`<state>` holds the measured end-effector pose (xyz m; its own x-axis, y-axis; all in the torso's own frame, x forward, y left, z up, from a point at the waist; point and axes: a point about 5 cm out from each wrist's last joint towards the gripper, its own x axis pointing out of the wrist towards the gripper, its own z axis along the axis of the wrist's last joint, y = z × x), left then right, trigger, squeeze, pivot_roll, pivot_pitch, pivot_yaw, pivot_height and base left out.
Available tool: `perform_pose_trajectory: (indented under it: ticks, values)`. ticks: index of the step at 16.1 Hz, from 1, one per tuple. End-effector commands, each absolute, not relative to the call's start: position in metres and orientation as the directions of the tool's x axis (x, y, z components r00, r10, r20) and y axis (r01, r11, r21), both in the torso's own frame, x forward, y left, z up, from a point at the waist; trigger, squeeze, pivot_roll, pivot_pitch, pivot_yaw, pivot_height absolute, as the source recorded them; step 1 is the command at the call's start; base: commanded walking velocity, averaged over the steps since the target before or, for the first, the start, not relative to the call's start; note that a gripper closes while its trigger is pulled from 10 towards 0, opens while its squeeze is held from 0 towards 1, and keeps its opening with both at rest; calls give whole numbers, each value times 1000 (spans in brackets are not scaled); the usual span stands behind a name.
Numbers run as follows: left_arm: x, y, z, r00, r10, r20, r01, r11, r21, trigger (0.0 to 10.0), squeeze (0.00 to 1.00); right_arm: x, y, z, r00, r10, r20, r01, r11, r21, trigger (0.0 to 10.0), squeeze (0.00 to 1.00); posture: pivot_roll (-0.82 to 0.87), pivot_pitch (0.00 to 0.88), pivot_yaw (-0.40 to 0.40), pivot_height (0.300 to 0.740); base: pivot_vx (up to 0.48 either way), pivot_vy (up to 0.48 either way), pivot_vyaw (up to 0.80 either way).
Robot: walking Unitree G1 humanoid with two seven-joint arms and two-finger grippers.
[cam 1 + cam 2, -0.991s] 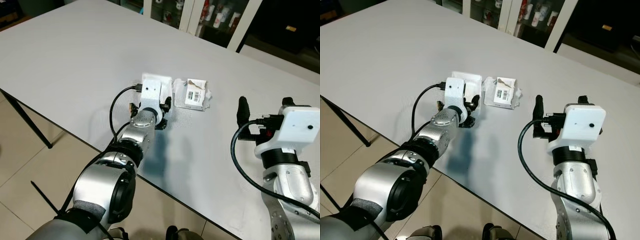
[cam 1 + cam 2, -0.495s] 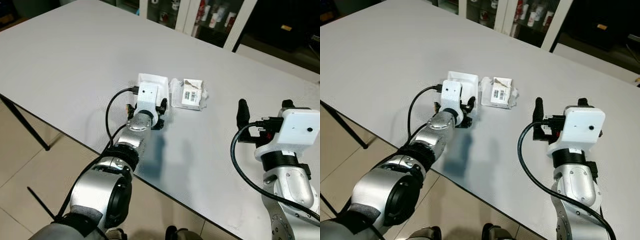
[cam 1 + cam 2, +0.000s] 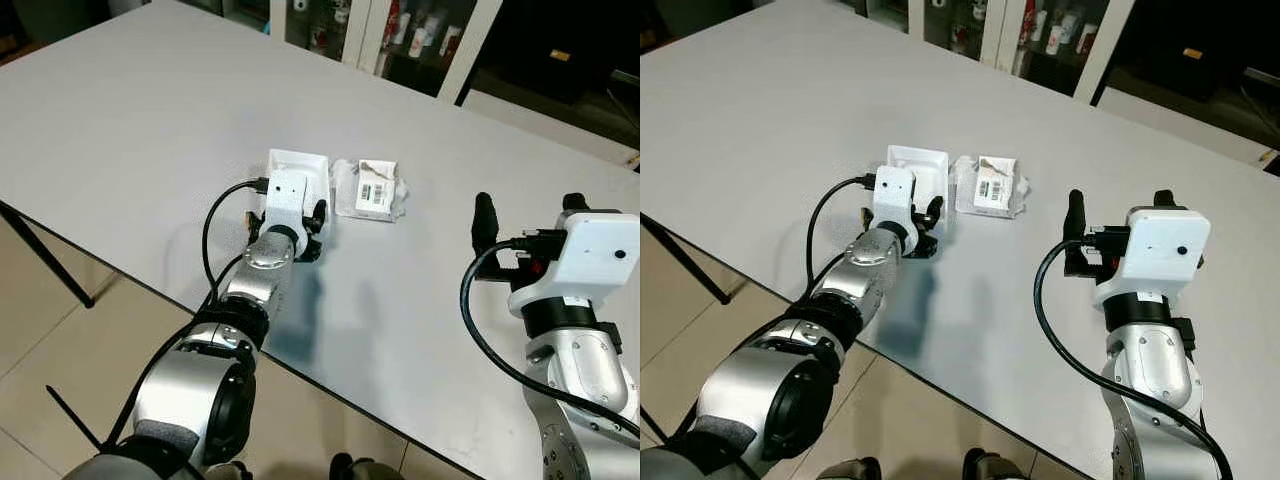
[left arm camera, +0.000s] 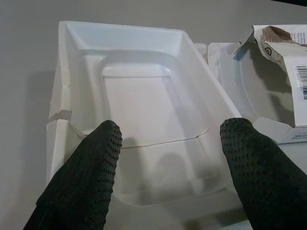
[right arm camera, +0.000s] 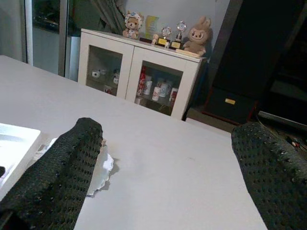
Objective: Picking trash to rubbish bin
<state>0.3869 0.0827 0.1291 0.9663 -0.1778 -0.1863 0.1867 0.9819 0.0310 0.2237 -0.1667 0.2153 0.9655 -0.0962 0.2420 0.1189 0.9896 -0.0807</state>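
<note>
Silver jointed arms, white wrist boxes (black cables looping), black dimpled fingers (image 4: 86, 177).

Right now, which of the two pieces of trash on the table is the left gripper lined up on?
The plain white tray. The left gripper has its open fingers at the tray's near rim; the torn packet with the barcode label lies beside it.

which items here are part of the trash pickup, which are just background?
Job:
- white plastic tray, left gripper open around its near end
- torn blister pack with barcode card, on the table beside the tray
- right gripper, open, hovering above the table

Background:
- grey table
- white glass-door cabinet with plush toys and trophies on top
</note>
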Motion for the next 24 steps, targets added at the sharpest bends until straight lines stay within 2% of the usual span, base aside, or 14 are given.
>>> perform_pose_trajectory:
  ticks: [1,13,16,20,24]
  values:
    - [354,99,60,876,-134,-463,159,987,14,10000,0,224,-171,216,964,-107,241,132,987,-88,10000,0,26,178,-116,740,0,0,0]
    - [351,95,75,893,-243,-378,247,968,-39,10000,0,229,-172,215,962,-104,253,130,988,-88,10000,0,71,158,-98,740,0,0,0]
    - [357,90,97,923,-266,-279,273,962,-15,10000,0,230,-172,214,962,-103,253,129,988,-86,10000,0,71,158,-98,740,0,0,0]
    - [358,91,113,926,-272,-261,276,961,-20,10000,0,230,-172,214,960,-107,257,133,987,-86,10000,0,75,156,-93,740,0,0,0]
    - [345,93,130,922,-304,-240,308,951,-21,10000,0,229,-174,213,960,-113,256,139,986,-87,10000,0,86,156,-89,740,0,0,0]
